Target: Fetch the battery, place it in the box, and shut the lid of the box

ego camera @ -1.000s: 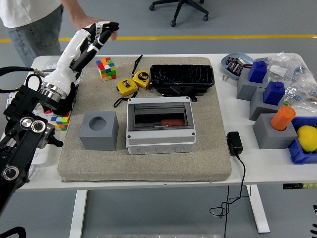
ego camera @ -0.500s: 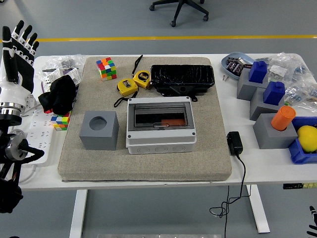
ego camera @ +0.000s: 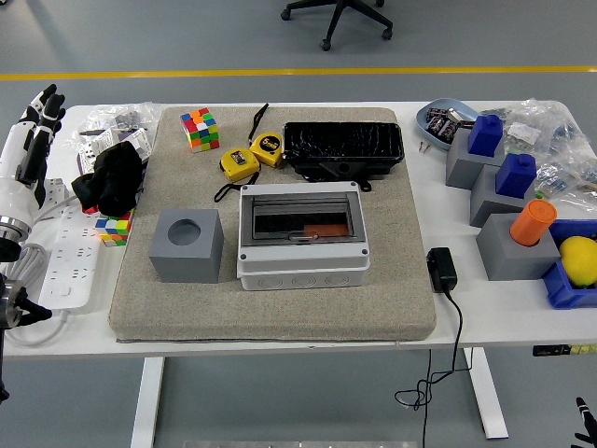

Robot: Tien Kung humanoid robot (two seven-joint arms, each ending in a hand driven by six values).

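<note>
Left robot hand [ego camera: 33, 140] sits at the far left edge over the tabletop [ego camera: 485, 308], fingers straight and loosely spread, holding nothing; the right hand's fingers just show at the bottom-right corner of the frame. Grey box [ego camera: 300, 235] sits mid-mat on the beige mat [ego camera: 280, 308], its tinted clear lid [ego camera: 300, 213] down flat over it. Through the lid an orange item [ego camera: 323, 230] shows inside, probably the battery, cannot tell for sure. Just left of the box is a grey cube with a round hole [ego camera: 187, 245]. Behind the box is a black tray [ego camera: 343, 147], with two yellow tape measures [ego camera: 252, 157] to its left and a colour puzzle cube [ego camera: 199, 128] further left. At right are grey blocks with blue pieces [ego camera: 499, 168] and an orange cylinder [ego camera: 533, 222] on a grey block. A black adapter [ego camera: 440, 270] lies right of the mat.
</note>
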